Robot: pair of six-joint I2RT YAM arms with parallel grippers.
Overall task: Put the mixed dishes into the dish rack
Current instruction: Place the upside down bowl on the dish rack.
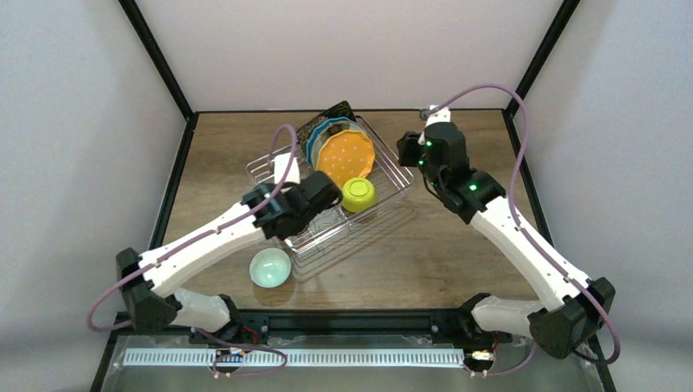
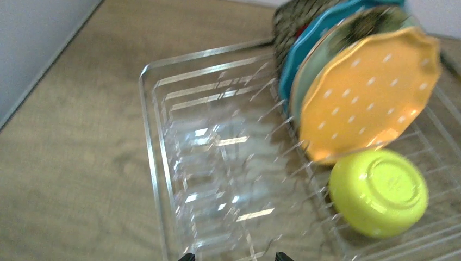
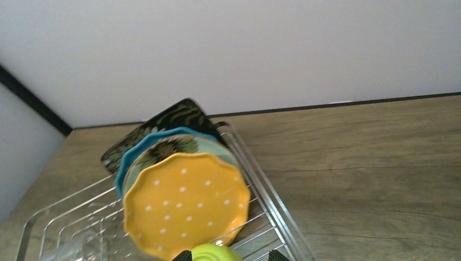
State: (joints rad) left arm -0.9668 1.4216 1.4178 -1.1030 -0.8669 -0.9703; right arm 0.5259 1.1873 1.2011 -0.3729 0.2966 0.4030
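**Mostly racked: one pale dish sits out on the worktop**

Furthest left, a pale mint round dish (image 1: 270, 267) sits alone on the wooden worktop (image 1: 425, 253). It lies near the front edge, just clear of the near corner of the rack (image 2: 148, 141). Whether it is upright or turned over cannot be told.

The wire rack lies at a slant across the middle of the worktop. The left claw (image 1: 325, 196) hangs over its left half with its jaws spread wide. Below it, in that left half, lies the clear glass (image 2: 217, 174). The glass shows only as blurred glints among the wires, and how it lies cannot be made out. Nothing appears to be gripped by the left claw, though whether a finger brushes the glass cannot be told.

Four plates stand on edge in the rack's right half, leaning one behind the other. The black square plate (image 3: 168, 122) is at the far end. In front of it come the teal plate (image 2: 307, 51), the mint plate (image 3: 201, 144) and then the orange plate (image 2: 369, 92) with white dots. A small yellow-green bowl (image 2: 378, 193) rests bottom-up in the rack, just beside the lower edge of the orange plate.

To the right, the right claw (image 1: 406, 151) hovers off the rack's far right end, facing the plates. Its jaws are apart and it holds nothing.
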